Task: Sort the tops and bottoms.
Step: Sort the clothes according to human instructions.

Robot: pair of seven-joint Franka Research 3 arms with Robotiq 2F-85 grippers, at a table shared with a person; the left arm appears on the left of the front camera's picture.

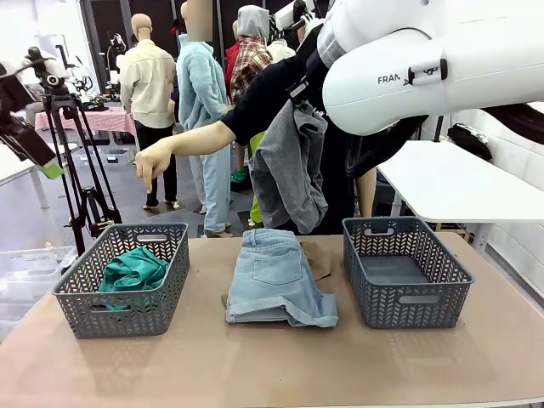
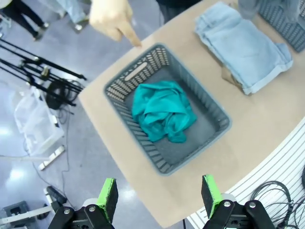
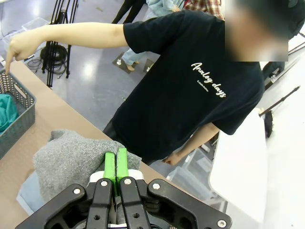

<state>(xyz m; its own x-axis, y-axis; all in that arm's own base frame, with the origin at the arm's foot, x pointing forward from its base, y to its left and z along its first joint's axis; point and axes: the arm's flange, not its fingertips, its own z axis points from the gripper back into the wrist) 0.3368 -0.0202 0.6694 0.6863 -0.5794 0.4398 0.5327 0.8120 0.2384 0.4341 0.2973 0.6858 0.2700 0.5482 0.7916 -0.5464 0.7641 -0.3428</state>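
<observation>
The table carries left basket, denim shorts, right basket

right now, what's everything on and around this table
table: 1, tan, in front
left basket: 1, grey, table's left end
right basket: 1, grey, table's right end
teal top: 1, teal, in left basket
denim shorts: 1, light blue, table middle
tan garment: 1, tan, under the shorts, mostly hidden
grey top: 1, grey, hanging from right gripper above shorts
tripod: 1, black, floor past left end
person's hand: 1, pointing down over left basket's far rim
left gripper: 1, black, open, up and to the left of left basket
right gripper: 1, black, shut on grey top
</observation>
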